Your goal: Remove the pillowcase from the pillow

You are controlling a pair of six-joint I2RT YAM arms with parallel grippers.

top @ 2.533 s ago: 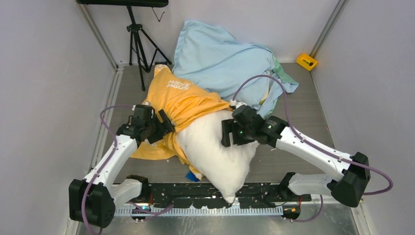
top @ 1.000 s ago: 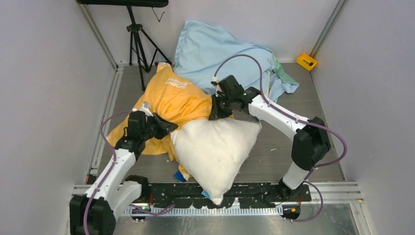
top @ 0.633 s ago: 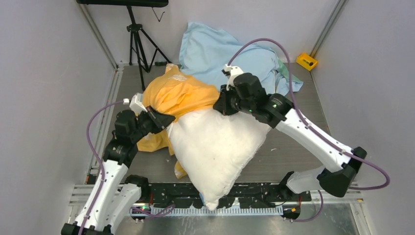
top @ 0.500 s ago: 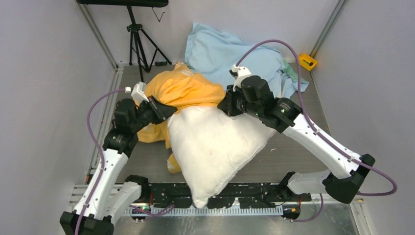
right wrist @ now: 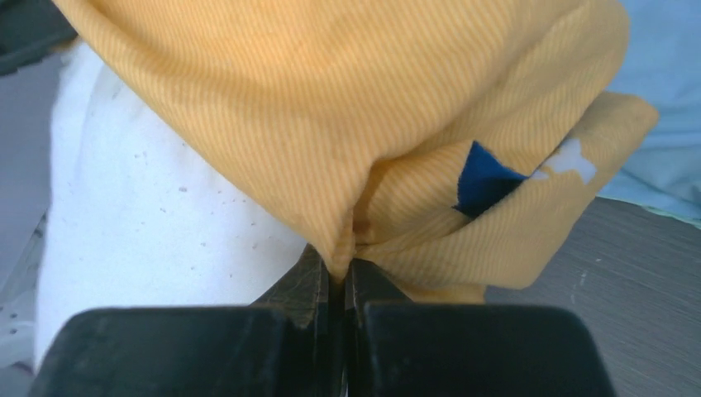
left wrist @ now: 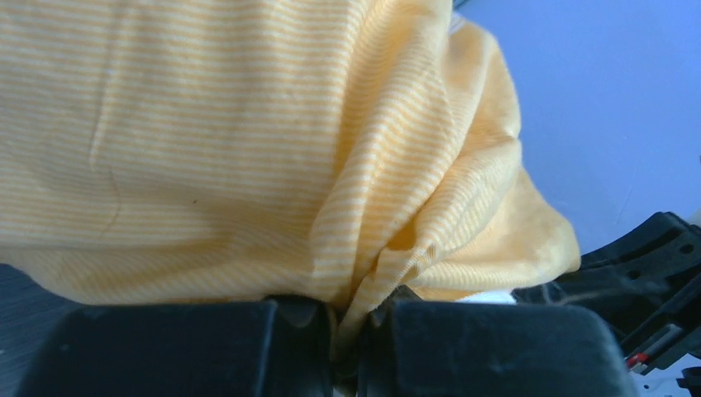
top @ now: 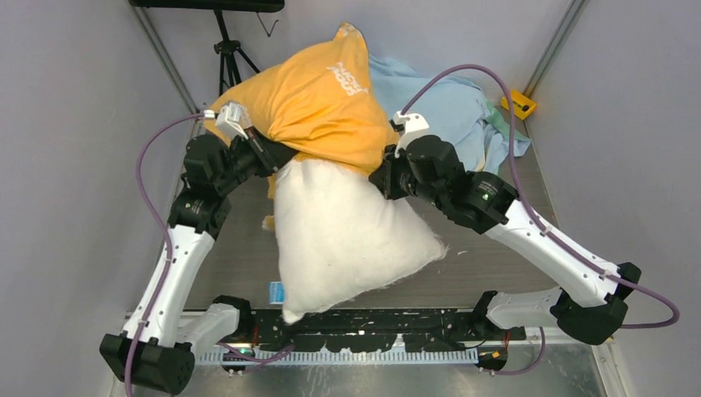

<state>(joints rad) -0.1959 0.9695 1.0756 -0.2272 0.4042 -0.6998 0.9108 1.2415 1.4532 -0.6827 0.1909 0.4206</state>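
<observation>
Two arms, same build. left arm (top: 175, 265) & right arm (top: 550, 252): white links, blk joint housings. purple cable (top: 140, 174) on each, white plug (top: 234, 116) at wrist end. blk base rail (top: 364, 321) across front. left end effector (left wrist: 345, 331), right end effector (right wrist: 340, 318): blk, blocky, matte fingers.

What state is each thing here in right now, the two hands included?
pillowcase: held up, covering only one end of the pillow, pinched on both sides.
pillow: other end bare, hanging out of the pillowcase.
left hand: shut on the pillowcase.
right hand: shut on the pillowcase.
light-blue cloth: crumpled in a heap behind.
tripod: standing upright, back left.
</observation>
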